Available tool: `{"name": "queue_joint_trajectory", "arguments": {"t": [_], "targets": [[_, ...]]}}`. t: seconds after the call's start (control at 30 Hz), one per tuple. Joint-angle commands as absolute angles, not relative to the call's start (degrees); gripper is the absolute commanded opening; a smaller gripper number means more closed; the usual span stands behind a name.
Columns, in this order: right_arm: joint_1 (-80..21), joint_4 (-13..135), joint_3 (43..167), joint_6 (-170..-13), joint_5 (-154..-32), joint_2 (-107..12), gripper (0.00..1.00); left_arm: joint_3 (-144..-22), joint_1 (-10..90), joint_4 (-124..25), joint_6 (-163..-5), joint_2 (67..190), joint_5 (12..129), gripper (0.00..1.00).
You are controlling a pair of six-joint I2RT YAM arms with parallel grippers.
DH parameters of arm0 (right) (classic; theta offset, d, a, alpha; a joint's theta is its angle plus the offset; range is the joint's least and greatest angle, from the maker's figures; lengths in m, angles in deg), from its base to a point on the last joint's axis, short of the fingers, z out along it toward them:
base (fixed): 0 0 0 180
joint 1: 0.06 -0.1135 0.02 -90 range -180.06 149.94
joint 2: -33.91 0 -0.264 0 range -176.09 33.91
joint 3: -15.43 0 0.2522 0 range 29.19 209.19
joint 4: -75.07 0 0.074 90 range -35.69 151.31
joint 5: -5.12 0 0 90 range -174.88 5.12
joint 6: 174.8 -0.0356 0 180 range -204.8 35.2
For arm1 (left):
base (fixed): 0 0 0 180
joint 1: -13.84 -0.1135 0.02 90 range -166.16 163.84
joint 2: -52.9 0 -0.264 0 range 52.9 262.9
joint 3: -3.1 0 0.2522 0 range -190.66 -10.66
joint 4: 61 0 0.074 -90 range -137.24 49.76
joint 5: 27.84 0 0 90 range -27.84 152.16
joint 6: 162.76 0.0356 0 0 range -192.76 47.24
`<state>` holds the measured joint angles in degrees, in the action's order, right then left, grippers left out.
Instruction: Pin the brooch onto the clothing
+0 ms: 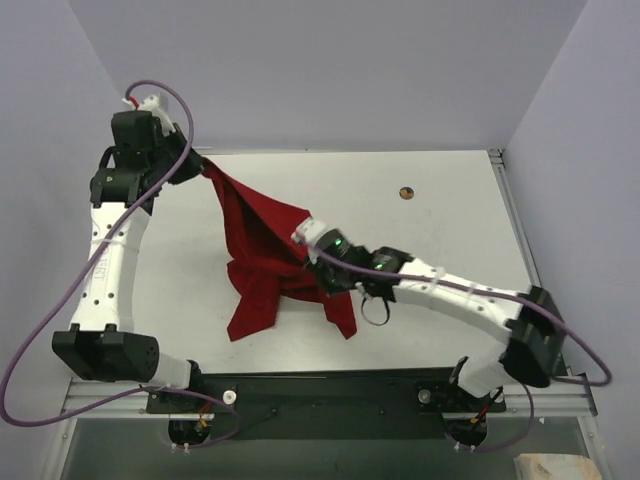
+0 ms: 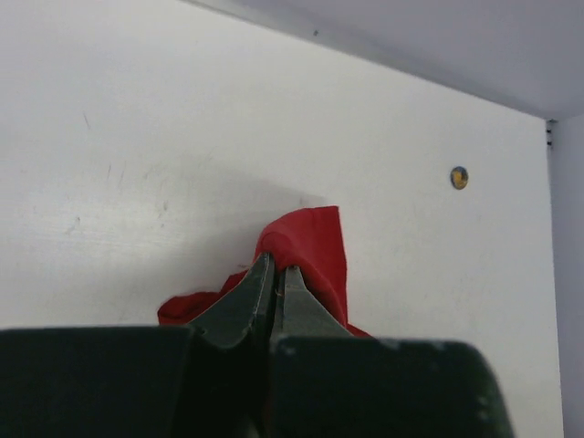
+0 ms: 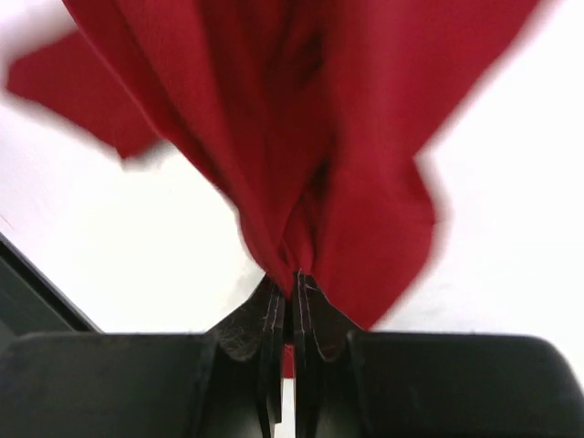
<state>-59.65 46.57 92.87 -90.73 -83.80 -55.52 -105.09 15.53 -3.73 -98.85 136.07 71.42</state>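
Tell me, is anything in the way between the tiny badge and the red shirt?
Nothing visible lies on the table between the brooch and the shirt. But the left pincer and right pincer are both shut on the shirt, so neither is free to fetch the brooch.

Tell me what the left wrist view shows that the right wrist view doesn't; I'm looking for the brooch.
Only left wrist: the brooch lying on the table, apart from the red T-shirt, and the left fingers. Only right wrist: the right fingers, with folds filling the view. Both: the T-shirt pinched between shut fingers.
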Motion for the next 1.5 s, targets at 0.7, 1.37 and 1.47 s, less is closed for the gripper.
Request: {"name": "queue_joint_trajectory", "arguments": {"t": [0.7,1.37,1.47], "targets": [[-50.5,50.9,115.1,-86.1,-82.1,-11.4,0.00,-147.2,15.2,3.0,-90.5,120.7,66.3,0.00],[-32.4,44.4,130.3,-90.7,-88.7,-38.4,0.00,-145.5,12.5,5.1,-92.4,140.4,65.4,0.00],[-25.6,39.5,140.3,-93.8,-97.3,-46.2,0.00,-149.2,9.3,4.7,-94.2,144.5,68.8,0.00]]}}
